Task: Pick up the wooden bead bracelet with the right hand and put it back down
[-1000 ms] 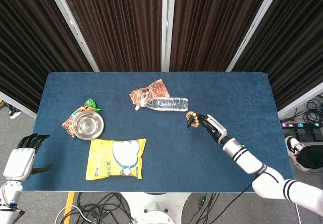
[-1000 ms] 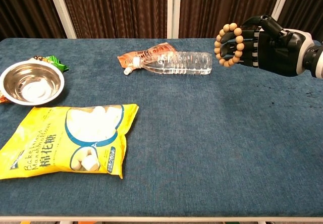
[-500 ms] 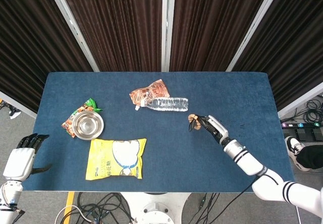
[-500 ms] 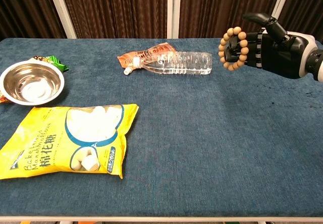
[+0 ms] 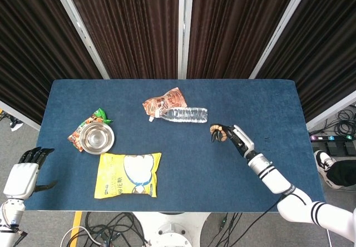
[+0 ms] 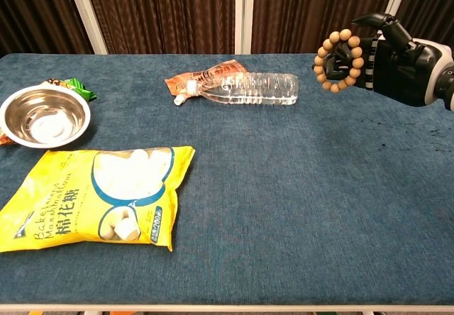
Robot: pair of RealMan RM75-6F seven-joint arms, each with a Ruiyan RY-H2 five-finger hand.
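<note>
Holding the wooden bead bracelet [image 6: 340,59] aloft, the right hand [image 6: 394,59] has its fingers hooked through the loop, which hangs well above the blue bench [image 6: 298,187], just right of the clear water bottle [image 6: 248,88] in the chest view. To put it back well, the hand should, I judge, sink straight down onto bare cloth to the right of that bottle, let the beads touch first, then uncurl slowly so the loop slides off rather than snags (a jerk could fling it toward the bottle). From the head camera the bracelet [image 5: 216,130] is a small brown blur. Which fingers bear it is hard to make out. The left hand [image 5: 25,172], far left of the bottle and off the bench edge, holds nothing, fingers loosely apart.
</note>
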